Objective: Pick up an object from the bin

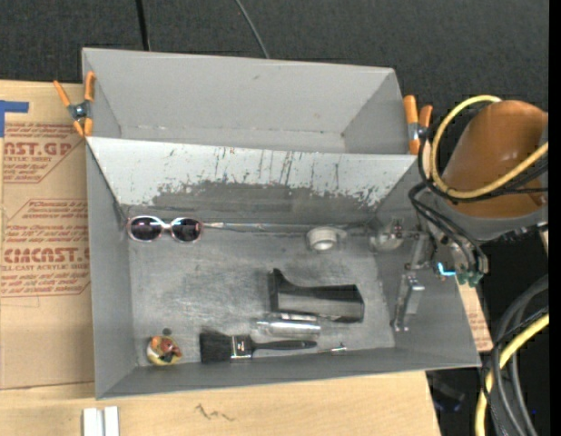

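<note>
Gripper [405,320] at right wall of grey metal bin [262,166], near black wedge-shaped plastic block [315,296]; open or closed: cannot tell.

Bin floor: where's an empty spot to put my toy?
Biggest bare patch: left middle, between the sunglasses, the black wedge and the brush. It is crowded along the front, where the wedge, the silver tube and the brush lie close together.

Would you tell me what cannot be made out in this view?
Camera view, small yellow-and-red thing in the front left corner: too small to identify.
Camera view, round silver thing by the back wall: too small to name.
Camera view, bin's right wall behind the gripper: hidden by it.
</note>
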`<state>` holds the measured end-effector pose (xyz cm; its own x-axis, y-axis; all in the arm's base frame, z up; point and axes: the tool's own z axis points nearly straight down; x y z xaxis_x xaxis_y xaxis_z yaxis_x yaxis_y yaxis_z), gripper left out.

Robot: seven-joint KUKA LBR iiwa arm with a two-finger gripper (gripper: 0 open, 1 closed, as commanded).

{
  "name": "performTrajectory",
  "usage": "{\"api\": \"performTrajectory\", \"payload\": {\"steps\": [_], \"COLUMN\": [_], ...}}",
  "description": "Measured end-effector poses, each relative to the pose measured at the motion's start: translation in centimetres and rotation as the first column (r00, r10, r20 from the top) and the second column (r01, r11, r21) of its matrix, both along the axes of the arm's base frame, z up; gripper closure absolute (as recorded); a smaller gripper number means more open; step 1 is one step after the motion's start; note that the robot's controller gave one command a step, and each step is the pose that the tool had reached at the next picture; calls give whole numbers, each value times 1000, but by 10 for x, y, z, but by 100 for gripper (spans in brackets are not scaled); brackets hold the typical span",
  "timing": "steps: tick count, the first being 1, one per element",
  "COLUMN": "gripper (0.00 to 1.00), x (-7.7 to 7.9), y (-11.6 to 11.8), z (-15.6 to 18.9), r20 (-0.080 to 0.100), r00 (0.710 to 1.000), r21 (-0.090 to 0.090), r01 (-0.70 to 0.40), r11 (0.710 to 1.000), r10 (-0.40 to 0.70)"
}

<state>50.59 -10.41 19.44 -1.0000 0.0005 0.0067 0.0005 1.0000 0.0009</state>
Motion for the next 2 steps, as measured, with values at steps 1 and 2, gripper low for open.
{"api": "performTrajectory", "payload": {"steps": [1,2], "gripper": [0,100], "x": [2,-1], "y": [0,47], "z": [4,-99], "r20": [8,44], "r00": [1000,997], "r21": [-1,-9], "r01": [-1,-69], "r11": [1000,998], "r10": [1,69]}}
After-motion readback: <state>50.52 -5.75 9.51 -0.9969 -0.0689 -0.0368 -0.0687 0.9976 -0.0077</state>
